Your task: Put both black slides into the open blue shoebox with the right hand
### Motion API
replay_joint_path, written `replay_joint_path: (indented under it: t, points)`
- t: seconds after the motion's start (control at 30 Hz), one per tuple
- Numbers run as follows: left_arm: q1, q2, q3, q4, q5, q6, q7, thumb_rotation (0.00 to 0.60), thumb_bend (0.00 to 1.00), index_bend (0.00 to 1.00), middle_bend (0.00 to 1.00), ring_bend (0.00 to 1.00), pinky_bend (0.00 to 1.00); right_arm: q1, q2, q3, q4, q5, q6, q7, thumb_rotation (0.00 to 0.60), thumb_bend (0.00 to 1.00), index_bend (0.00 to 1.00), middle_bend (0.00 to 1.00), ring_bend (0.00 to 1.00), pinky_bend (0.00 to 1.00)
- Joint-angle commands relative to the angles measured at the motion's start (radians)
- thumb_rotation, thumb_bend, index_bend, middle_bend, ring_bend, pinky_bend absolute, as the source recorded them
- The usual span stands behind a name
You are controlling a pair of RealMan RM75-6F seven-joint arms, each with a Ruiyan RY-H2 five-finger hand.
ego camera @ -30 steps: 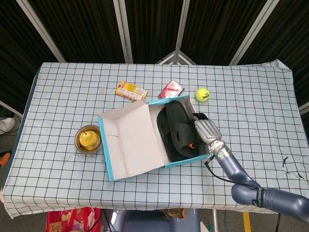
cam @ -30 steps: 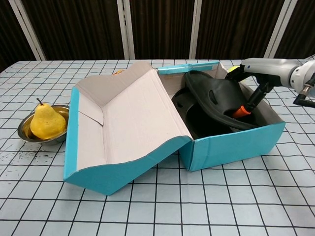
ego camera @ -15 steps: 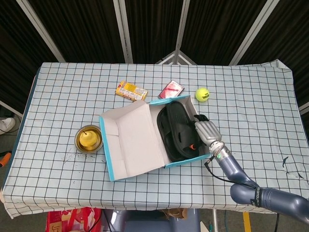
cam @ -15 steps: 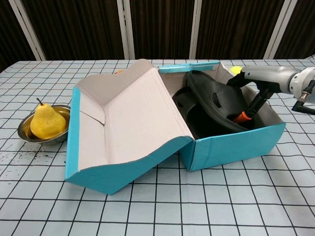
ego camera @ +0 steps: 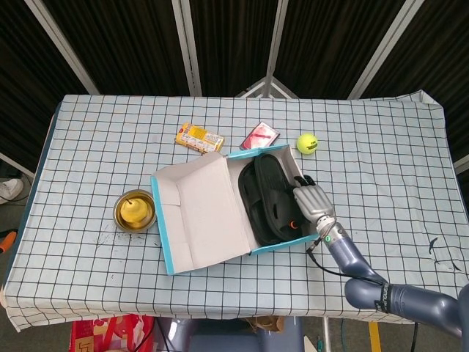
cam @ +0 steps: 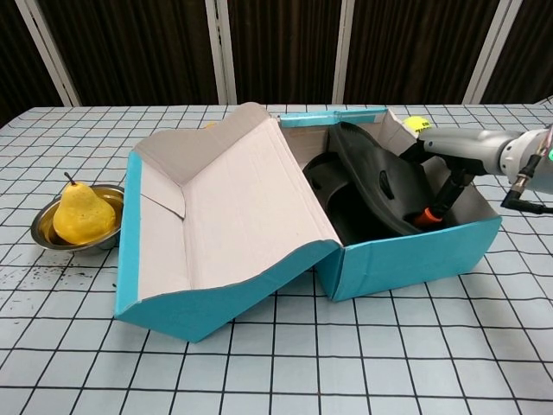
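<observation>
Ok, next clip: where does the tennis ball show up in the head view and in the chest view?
Head view: the tennis ball lies on the cloth right of centre, just beyond the blue shoebox's far right corner.
Chest view: only its top peeks over the box's far wall, upper right, above the right hand.
Shared landmark: the blue shoebox.

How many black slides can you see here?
2. Both sit inside the blue shoebox: one slide lies flatter toward the lid side, the other slide leans tilted by the right hand.
</observation>
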Motion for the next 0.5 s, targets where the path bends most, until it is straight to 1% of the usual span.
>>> replay_joint_path:
  t: [0.03, 0.27, 0.5]
  points:
    - [0.000, 0.000, 0.000, 0.000, 0.000, 0.000, -0.001, 0.600, 0.32, 0.00, 0.00, 0.00, 0.07, 0.005, -0.006, -0.004, 0.003, 0.009, -0.007, -0.011, 0.600, 0.20, 0.49, 0.41, 0.09, 0.00]
    - [0.000, 0.000, 0.000, 0.000, 0.001, 0.001, -0.003, 0.600, 0.32, 0.00, 0.00, 0.00, 0.07, 0.013, -0.011, 0.002, -0.004, 0.020, -0.002, -0.029, 0.600, 0.20, 0.49, 0.41, 0.09, 0.00]
    - [0.001, 0.002, 0.001, -0.001, 0.004, 0.002, -0.006, 0.600, 0.32, 0.00, 0.00, 0.00, 0.07, 0.017, 0.000, 0.007, -0.034, 0.032, 0.017, -0.052, 0.600, 0.20, 0.49, 0.41, 0.09, 0.00]
